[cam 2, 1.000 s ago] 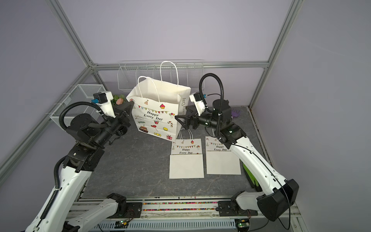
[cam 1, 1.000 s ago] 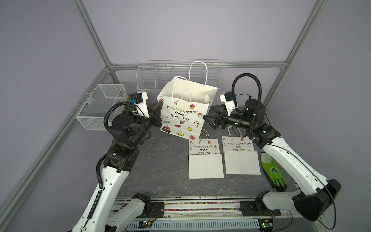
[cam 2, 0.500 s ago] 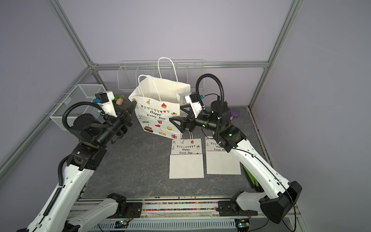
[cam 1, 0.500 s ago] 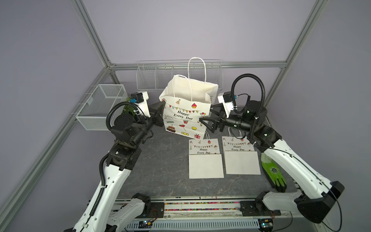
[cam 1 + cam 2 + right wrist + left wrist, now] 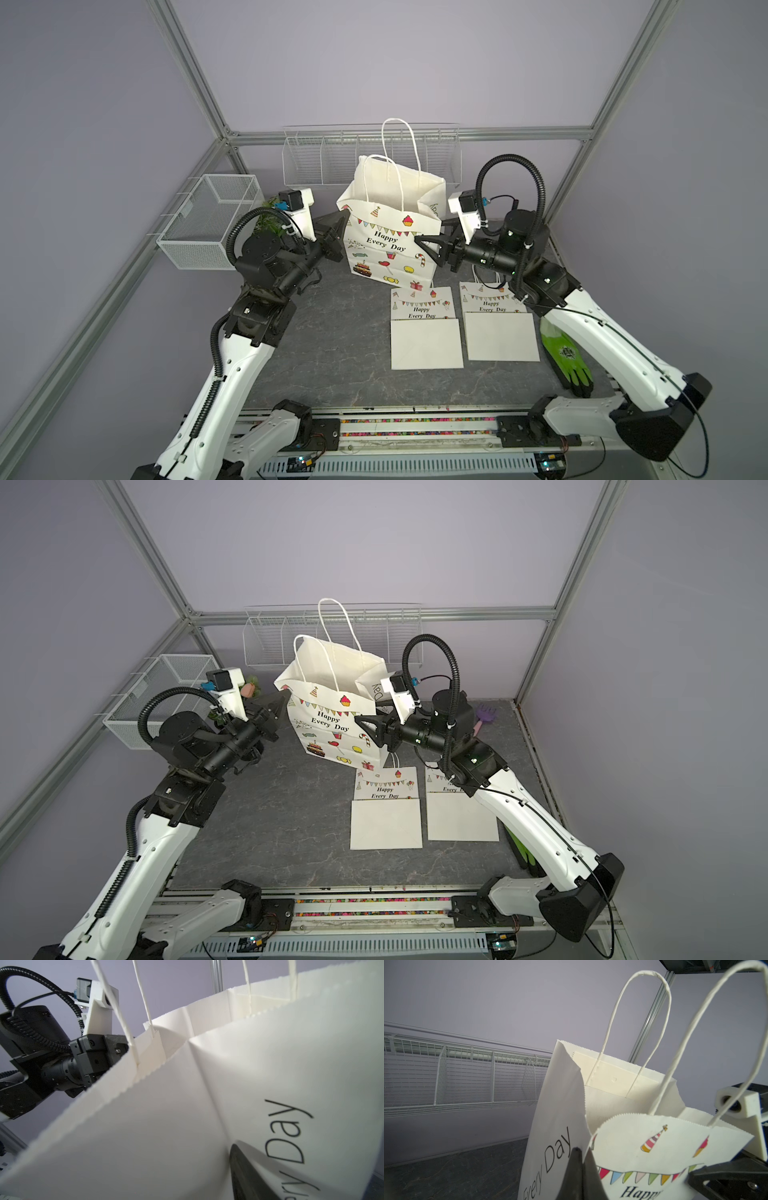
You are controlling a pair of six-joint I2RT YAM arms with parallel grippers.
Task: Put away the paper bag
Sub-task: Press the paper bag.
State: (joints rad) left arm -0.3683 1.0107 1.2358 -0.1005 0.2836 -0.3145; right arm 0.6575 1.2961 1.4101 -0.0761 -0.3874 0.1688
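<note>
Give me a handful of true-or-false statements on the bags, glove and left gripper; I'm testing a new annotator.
The printed paper bag has its mouth open. True.
The left gripper is open, clear of that bag. False: it is shut on the bag's side edge.
Two flattened paper bags lie side by side on the table. True.
The green glove lies in the wire basket. False: it lies on the table beside the flattened bags, far from the wire basket.
The bag's front reads "Happy Birthday". False: it reads "Happy Every Day".
</note>
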